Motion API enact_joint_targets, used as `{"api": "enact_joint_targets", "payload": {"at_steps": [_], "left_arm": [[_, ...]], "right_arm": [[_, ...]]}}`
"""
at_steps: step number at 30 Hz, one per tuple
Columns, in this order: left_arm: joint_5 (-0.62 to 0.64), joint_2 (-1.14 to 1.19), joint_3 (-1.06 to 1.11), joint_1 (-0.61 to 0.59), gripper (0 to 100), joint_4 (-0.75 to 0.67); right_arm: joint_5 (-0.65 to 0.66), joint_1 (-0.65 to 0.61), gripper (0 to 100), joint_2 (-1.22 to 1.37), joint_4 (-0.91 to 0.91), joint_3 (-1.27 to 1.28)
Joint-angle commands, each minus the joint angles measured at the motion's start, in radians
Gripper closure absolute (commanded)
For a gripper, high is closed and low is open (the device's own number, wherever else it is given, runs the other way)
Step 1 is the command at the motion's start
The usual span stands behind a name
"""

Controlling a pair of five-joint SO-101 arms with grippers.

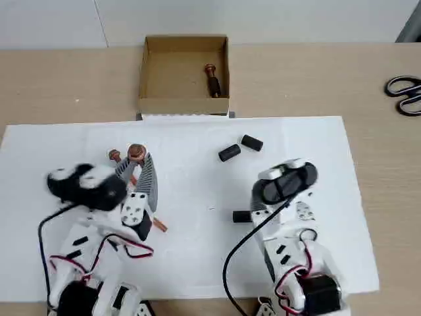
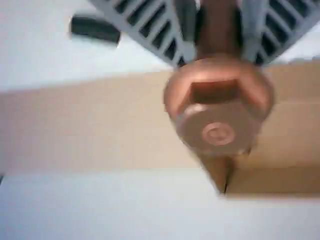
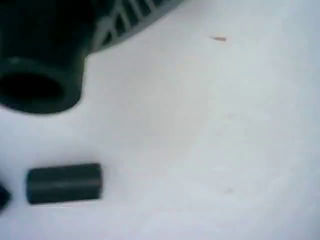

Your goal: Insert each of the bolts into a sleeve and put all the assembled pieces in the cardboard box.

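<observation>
**One piece boxed, a second pair ready to mate**

One assembled piece point(image 1: 212, 79) lies in the cardboard box point(image 1: 152, 72) at the far side of the tabletop point(image 1: 66, 79). On the left, the left pincer point(image 1: 137, 164) is clamped on a copper bolt point(image 1: 136, 153) over the white sheet point(image 1: 197, 263). A second bolt point(image 1: 115, 156) sits just left of it, and a third bolt point(image 1: 160, 226) lies nearer, partly hidden by the arm. Mid-sheet rest the nearer loose sleeve point(image 1: 229, 153) and the farther loose sleeve point(image 1: 252, 143). On the right, the right pincer point(image 1: 253, 214) is clamped on a held sleeve point(image 1: 241, 216) that points forward.

The step in hand looks like insertion. The next move calls for lining the bolt's shank up with the sleeve's bore, then pushing it straight in.

The left wrist view gives the bolt's head close up between grey fingers point(image 2: 145, 25), with the box wall behind; the high view leaves that small. The right wrist view looks into the held sleeve's open bore, which the high view hides.
</observation>
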Motion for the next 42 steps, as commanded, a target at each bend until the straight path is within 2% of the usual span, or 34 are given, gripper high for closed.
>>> {"api": "enact_joint_targets", "payload": {"at_steps": [1, 10, 17, 22, 32, 37, 42], "left_arm": [[0.118, -0.009, 0.004, 0.006, 100, -0.052], [0.258, -0.014, 0.076, 0.012, 100, -0.052], [0.319, -0.014, 0.097, 0.135, 100, -0.055], [0.319, -0.014, 0.124, 0.153, 100, -0.052], [0.319, -0.009, 0.125, 0.158, 100, -0.051], [0.319, -0.009, 0.125, 0.221, 100, -0.052], [0.315, -0.009, 0.127, 0.229, 100, -0.051]], "right_arm": [[0.009, -0.096, 99.6, -0.005, -0.110, 0.044], [0.009, -0.294, 99.6, -0.005, -0.344, 0.198], [0.009, -0.387, 99.6, -0.005, -0.476, 0.285], [0.009, -0.441, 99.6, -0.002, -0.492, 0.288], [0.009, -0.447, 99.6, -0.002, -0.486, 0.288], [0.009, -0.486, 99.6, -0.002, -0.486, 0.288], [0.009, -0.487, 99.6, -0.002, -0.487, 0.287]]}}
